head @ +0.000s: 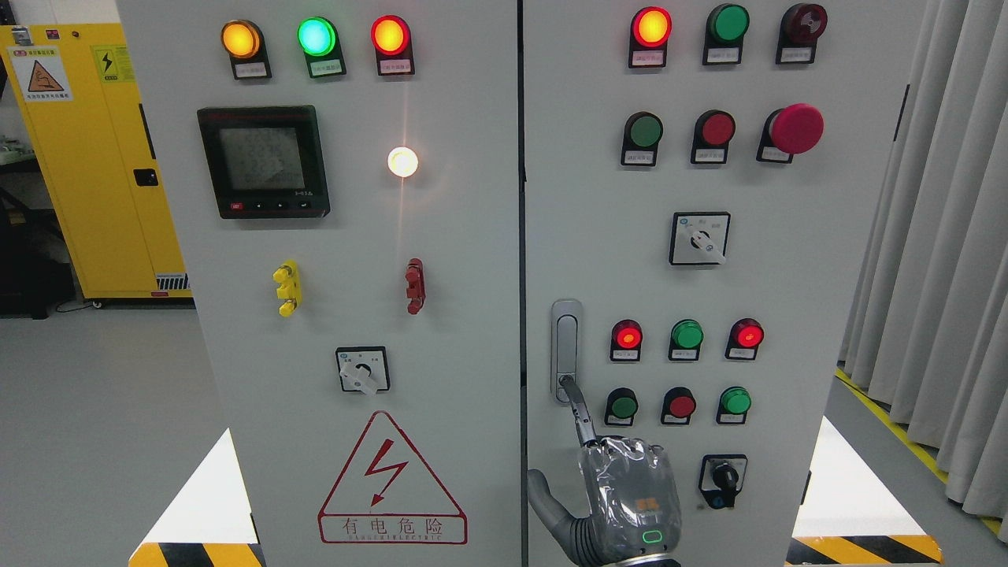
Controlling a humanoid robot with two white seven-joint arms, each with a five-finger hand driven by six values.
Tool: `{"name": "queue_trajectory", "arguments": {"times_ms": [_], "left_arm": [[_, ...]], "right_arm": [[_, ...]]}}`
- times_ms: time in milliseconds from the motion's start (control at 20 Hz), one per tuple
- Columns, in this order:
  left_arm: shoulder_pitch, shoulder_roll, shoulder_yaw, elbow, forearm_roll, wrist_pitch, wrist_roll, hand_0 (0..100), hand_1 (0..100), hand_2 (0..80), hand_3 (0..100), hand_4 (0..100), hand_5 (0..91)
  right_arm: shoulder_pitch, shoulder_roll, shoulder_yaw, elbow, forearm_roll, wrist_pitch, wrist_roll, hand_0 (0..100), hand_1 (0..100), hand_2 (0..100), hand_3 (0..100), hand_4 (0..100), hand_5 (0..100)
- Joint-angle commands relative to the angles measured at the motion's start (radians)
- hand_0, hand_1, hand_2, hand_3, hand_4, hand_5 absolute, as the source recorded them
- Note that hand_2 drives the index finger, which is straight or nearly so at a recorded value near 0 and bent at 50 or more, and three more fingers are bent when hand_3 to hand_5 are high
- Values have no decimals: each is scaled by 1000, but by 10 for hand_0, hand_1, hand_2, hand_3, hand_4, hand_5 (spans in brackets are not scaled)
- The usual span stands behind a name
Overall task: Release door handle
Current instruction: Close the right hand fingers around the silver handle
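Observation:
The grey door handle (566, 350) stands upright in its recess near the left edge of the cabinet's right door (787, 260). My right hand (622, 492), wrapped in clear plastic, comes up from the bottom edge just below it. Its index finger (581, 409) stretches up and left, and the tip touches the handle's lower end. The thumb (545, 500) sticks out to the left. The hand grasps nothing, and its other fingers are hidden behind the back of the hand. The left arm does not show.
The right door carries coloured lamps and buttons, a red mushroom button (795, 128) and two rotary switches (699, 239). The left door (354, 315) holds a meter display (264, 161) and a warning triangle (391, 480). A yellow cabinet (94, 157) stands at the left and grey curtains (937, 236) hang at the right.

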State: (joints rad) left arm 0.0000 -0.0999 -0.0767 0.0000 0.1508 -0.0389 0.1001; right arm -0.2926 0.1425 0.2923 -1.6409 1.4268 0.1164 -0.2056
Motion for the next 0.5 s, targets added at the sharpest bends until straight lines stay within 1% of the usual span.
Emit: {"name": "queue_trajectory", "arguments": {"times_ms": [0,450], "left_arm": [[21,0,0,-15,-1,1,0,120,556,0,0,0,0],[21,0,0,-15,-1,1,0,120,556,0,0,0,0]], "right_arm": [[3,0,1,4,0,2,14,362,368,3,1000,1000,1000],[4,0,1,4,0,2,15,362,370,8,1000,1000,1000]]}}
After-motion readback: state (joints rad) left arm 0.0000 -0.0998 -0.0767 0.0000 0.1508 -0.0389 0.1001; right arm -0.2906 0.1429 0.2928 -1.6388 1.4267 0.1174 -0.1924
